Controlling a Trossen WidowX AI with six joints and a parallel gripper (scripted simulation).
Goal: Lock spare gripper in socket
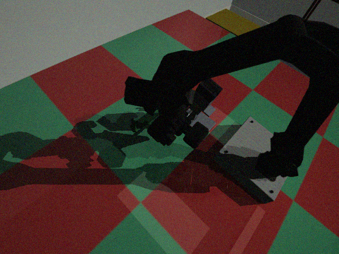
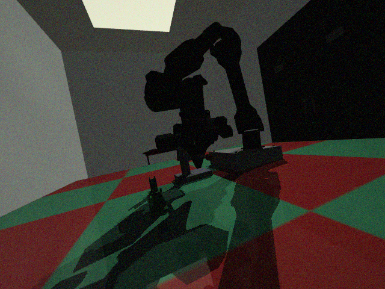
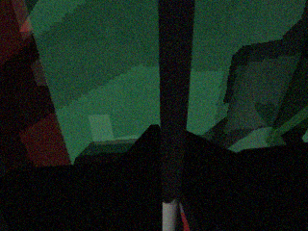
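Observation:
My gripper [image 2: 198, 165] [image 3: 161, 132] is shut on the lock pin [image 3: 175, 72], a dark rod with a pale end that runs between the fingers in the wrist view. In the top view the arm's own body hides my fingertips. The mount has a grey base [image 1: 202, 122] [image 2: 197, 176] and a dark head [image 1: 209, 91]; in the exterior view my gripper is in front of the head, close to the post. The socket is too dark to make out. The spare gripper [image 1: 141, 123] [image 2: 156, 200] stands upright on the floor, apart from the mount and my gripper.
The arm's pale base plate [image 1: 250, 136] [image 2: 245, 158] lies beside the mount. A yellow panel [image 1: 232, 21] lies at the back. A thin-legged table [image 2: 155, 152] stands far behind. Long arm shadows darken the red and green checked floor.

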